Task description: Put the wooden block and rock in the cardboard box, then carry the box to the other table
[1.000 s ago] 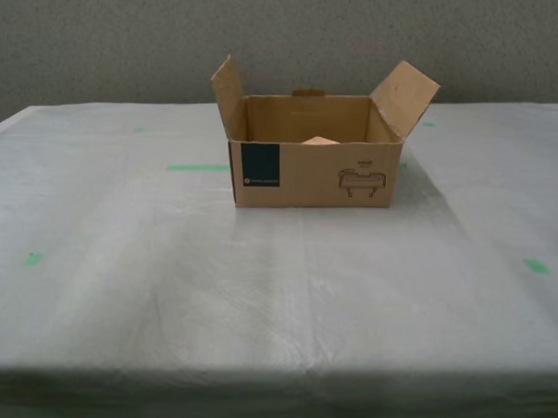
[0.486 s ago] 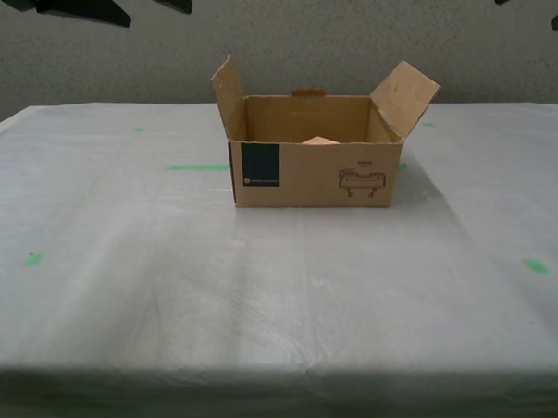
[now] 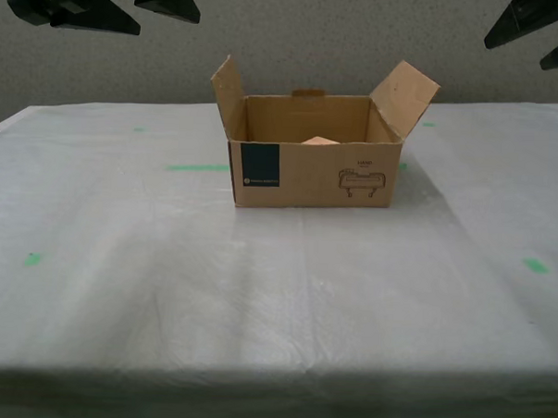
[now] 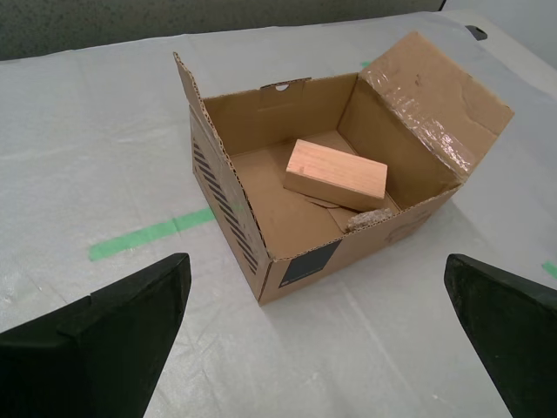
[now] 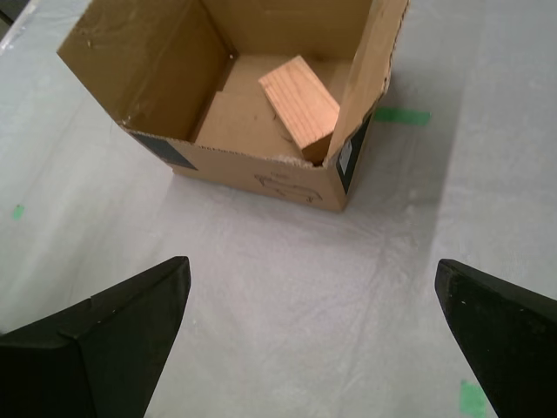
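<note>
Both grippers hang spread wide and empty above the cloth: my second gripper (image 4: 318,348) looks down into the cardboard box (image 4: 252,222) from one side, my first gripper (image 5: 309,335) from another. The wooden block (image 4: 336,173) lies inside, the rock (image 4: 365,219) tucked against the front wall. The box sits on the other table (image 3: 257,291), its white sheet marked with green tape (image 3: 197,167). The task looks finished.

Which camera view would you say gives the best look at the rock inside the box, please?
The second wrist view: it looks down into the cardboard box, where the rock lies beside the wooden block against the front wall. In the first wrist view the rock is hidden, and the exterior view shows only the block's top above the front wall.
</note>
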Available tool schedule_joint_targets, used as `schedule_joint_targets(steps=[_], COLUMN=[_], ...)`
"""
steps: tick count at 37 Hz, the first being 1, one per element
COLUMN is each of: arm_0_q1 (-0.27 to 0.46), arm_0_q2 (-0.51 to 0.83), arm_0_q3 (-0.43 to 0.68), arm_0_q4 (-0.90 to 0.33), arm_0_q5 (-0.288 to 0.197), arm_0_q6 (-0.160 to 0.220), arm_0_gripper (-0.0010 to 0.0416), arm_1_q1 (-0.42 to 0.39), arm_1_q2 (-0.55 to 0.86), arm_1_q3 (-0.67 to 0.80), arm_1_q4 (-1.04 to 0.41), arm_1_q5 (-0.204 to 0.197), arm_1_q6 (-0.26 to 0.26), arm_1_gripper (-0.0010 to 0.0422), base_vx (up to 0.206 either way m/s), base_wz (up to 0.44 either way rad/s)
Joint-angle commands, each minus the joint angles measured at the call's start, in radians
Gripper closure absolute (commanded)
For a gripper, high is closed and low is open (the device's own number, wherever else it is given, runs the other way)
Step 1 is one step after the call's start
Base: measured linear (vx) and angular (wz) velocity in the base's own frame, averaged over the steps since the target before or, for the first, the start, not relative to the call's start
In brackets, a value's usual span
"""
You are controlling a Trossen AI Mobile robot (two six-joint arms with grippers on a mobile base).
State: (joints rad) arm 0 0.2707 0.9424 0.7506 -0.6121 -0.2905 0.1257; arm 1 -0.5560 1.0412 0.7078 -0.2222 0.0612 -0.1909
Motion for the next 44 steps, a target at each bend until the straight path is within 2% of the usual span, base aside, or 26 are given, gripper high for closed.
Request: schedule_joint_targets(steps=[1,17,44], arm_0_q1=[0.000,0.000,0.000], arm_0_q2=[0.000,0.000,0.000], arm_0_q3=[0.011,0.047,0.048], arm_0_q4=[0.011,0.012,0.013], arm_0_q5=[0.001,0.000,0.001], arm_0_q6=[0.002,0.002,0.002], arm_0_gripper=[0.0012,0.0013,0.0012], arm_1_q1=[-0.001,-0.001,0.000], arm_1_q2=[0.000,0.000,0.000], arm_1_q3=[0.000,0.000,0.000], arm_1_q4=[0.005,0.000,0.000], arm_1_q5=[-0.001,-0.001,-0.001], arm_1_q6=[0.001,-0.013,-0.012], arm_1_gripper=[0.0012,0.0012,0.0012], base_vx=[0.000,0.000,0.000], base_wz=[0.000,0.000,0.000])
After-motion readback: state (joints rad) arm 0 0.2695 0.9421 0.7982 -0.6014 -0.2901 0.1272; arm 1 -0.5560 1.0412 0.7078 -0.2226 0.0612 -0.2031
